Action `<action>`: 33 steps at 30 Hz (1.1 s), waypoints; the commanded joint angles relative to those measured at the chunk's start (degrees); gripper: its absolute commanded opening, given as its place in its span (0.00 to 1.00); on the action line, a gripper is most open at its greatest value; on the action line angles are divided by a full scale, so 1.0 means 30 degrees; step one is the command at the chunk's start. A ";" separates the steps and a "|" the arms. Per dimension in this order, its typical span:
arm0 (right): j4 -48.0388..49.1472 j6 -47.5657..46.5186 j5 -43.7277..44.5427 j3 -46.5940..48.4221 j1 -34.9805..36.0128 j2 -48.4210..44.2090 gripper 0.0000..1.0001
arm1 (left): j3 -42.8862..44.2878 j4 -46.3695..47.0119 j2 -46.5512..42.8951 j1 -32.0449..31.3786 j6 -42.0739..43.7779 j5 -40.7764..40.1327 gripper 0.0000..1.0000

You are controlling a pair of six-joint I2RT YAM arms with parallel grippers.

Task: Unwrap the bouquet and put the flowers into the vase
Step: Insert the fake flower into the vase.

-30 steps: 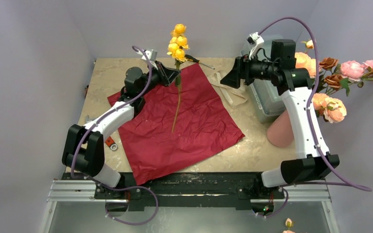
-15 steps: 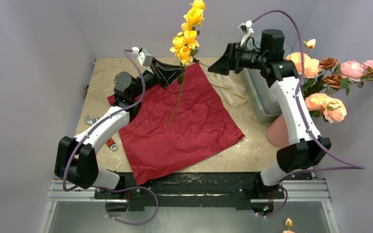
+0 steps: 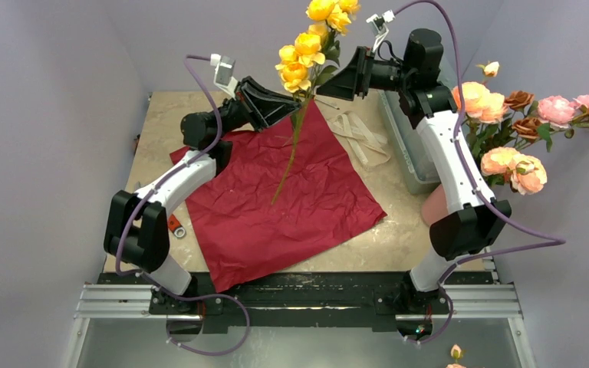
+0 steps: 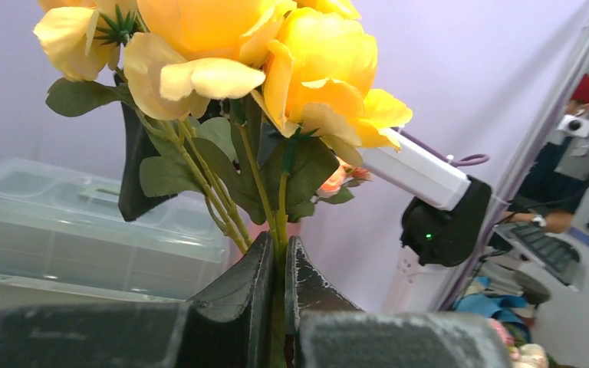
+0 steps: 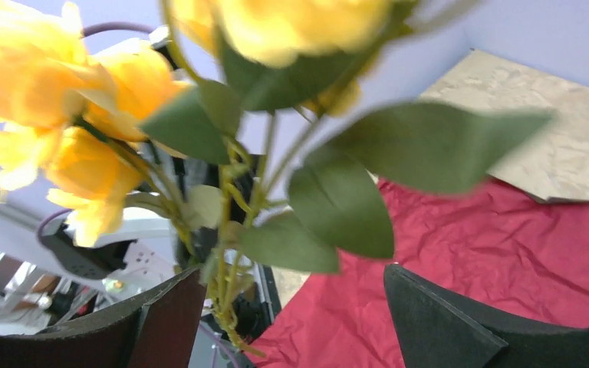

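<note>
A spray of yellow flowers [image 3: 307, 47] on a long green stem [image 3: 287, 165] hangs in the air over the flat dark red paper [image 3: 291, 207]. My left gripper [image 3: 296, 104] is shut on that stem just under the leaves; the left wrist view shows the stem pinched in the left gripper [image 4: 278, 244]. My right gripper [image 3: 339, 75] stands open beside the blooms, and in its wrist view the stems and leaves [image 5: 222, 230] lie by the left finger of the right gripper [image 5: 293, 270]. The salmon-pink vase [image 3: 430, 208], half hidden by my right arm, holds pink and orange flowers [image 3: 506, 107].
A cream ribbon [image 3: 359, 134] lies loose on the table past the paper's far corner. A clear plastic box [image 3: 408, 149] stands at the right, behind my right arm. Small tools [image 3: 173, 225] lie near the table's left edge.
My left gripper has lifted the yellow flowers higher and to the right. My right gripper has risen and swung left up to the blooms, opening wider.
</note>
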 commanded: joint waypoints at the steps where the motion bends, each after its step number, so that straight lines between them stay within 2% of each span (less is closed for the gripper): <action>1: 0.2662 0.1622 -0.1802 0.1874 0.0287 0.0075 0.89 | 0.1327 0.3997 0.0938 -0.0013 -0.4387 0.1044 0.00; 11: 0.6297 0.4471 -0.2555 0.1017 0.0288 0.0032 0.66 | 0.1638 0.2914 0.0894 -0.0748 -0.3779 0.1394 0.00; 17: 0.7603 0.5775 -0.2534 0.0285 0.0228 0.0078 0.64 | 0.1867 0.2591 0.0891 -0.1134 -0.3499 0.1594 0.00; 20: 0.7634 0.5867 -0.2442 0.0601 0.0118 0.0119 0.51 | 0.1462 0.2298 0.0751 -0.1140 -0.3200 0.1651 0.00; 22: 0.7194 0.5389 -0.2529 0.0973 -0.0006 0.0070 0.34 | 0.1099 0.1828 0.0601 -0.1154 -0.2646 0.1741 0.00; 23: 0.6942 0.4997 -0.2651 0.1184 -0.0057 -0.0037 0.22 | 0.0962 0.1195 0.0456 -0.1133 -0.2122 0.1816 0.00; 24: 0.6504 0.4490 -0.2696 0.1420 -0.0107 -0.0165 0.11 | 0.0798 0.0208 0.0302 -0.1062 -0.1357 0.1793 0.06; 25: 0.5955 0.3932 -0.2573 0.1643 -0.0205 -0.0334 0.02 | 0.0642 -0.1193 0.0100 -0.1001 -0.0481 0.1651 0.20; 26: 0.5545 0.3419 -0.2404 0.1766 -0.0313 -0.0575 0.00 | 0.0557 -0.2742 -0.0116 -0.0909 0.0679 0.1406 0.32; 30: 0.3182 0.1313 -0.1519 0.1152 -0.0866 -0.2006 0.00 | 0.0851 -0.8613 -0.0883 -0.0654 0.5592 0.0309 0.72; 31: 0.2551 0.0697 -0.1298 0.1038 -0.1043 -0.2406 0.00 | 0.0861 -0.9316 -0.1007 -0.0569 0.6423 -0.0051 0.80; 33: 0.0602 -0.0759 -0.0793 0.1057 -0.1519 -0.3088 0.00 | 0.1031 -1.0416 -0.1103 -0.0436 0.7528 -0.0443 0.88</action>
